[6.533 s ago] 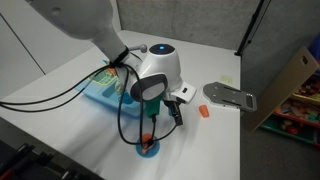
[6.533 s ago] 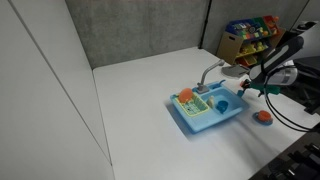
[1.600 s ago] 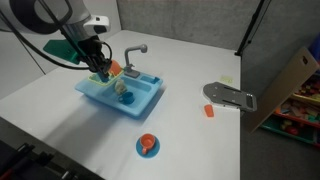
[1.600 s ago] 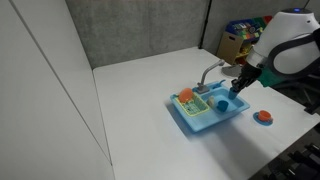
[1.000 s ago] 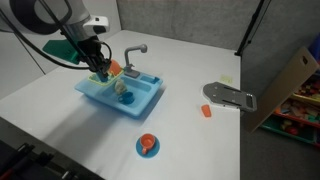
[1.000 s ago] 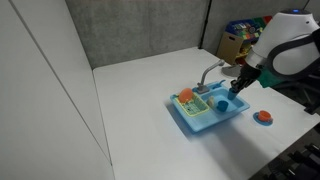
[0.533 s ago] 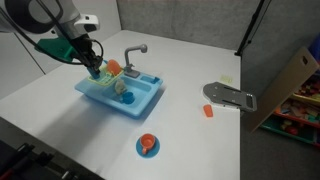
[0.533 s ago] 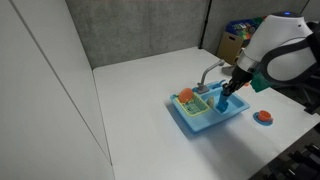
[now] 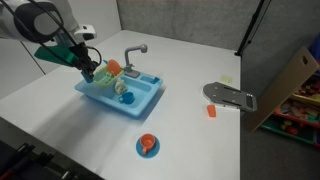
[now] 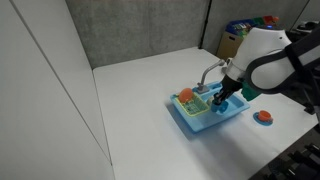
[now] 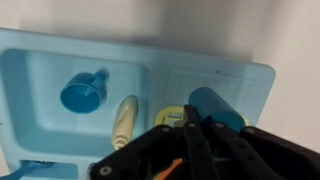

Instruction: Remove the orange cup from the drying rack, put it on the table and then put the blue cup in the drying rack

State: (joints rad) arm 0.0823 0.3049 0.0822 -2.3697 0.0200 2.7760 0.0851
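Over the drying rack (image 11: 245, 85), the gripper (image 9: 88, 73) hangs, nearly shut, holding a blue cup.

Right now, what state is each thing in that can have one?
gripper, over the drying rack; nearly shut.
blue cup, in the gripper, over the rack; held.
second blue cup, standing in the basin, apart from the gripper.
orange cup, on the table, out of the rack.
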